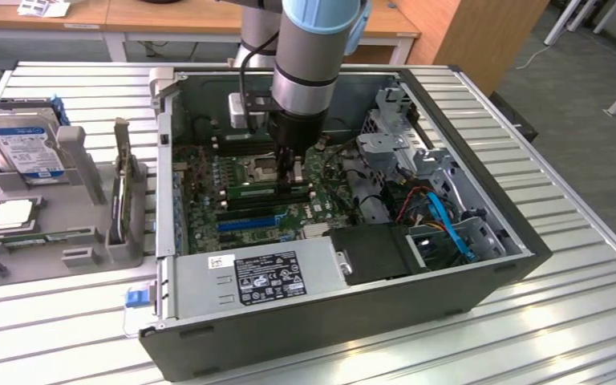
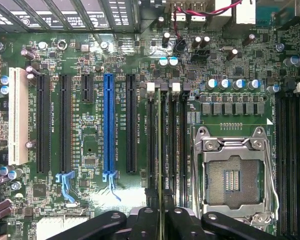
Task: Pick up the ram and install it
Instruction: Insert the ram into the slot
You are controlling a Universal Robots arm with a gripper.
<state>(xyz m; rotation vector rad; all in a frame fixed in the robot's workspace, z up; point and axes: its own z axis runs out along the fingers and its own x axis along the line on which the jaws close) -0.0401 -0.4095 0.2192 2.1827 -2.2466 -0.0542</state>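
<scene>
**A:** Gripper first: what is it doing?

**B:** It is clamped on the ram. Its two black fingers sit one on each side of the thin green stick, pressed against it, with no gap I can make out.

**A:** And where is the ram?

**B:** Seen edge-on from the wrist, it runs straight along one of the four black memory slots, on the side of that bank toward the blue expansion slot. The bank lies between the blue slot and the open CPU socket. I cannot tell whether the stick is fully seated or hangs just over the slot.

**A:** Is it square to the slot?

**B:** It looks parallel to it, and it stands upright on its edge.

**A:** Further out?

**B:** The arm comes straight down into the open computer case, over the middle of the green motherboard. A grey power supply with a black label sits against the near wall of the case. Blue cables lie toward the exterior view's right.

**A:** Outside the case?

**B:** On the exterior view's left a hard drive stands in a grey holder. Both rest on the slatted metal table, well apart from the gripper.
</scene>
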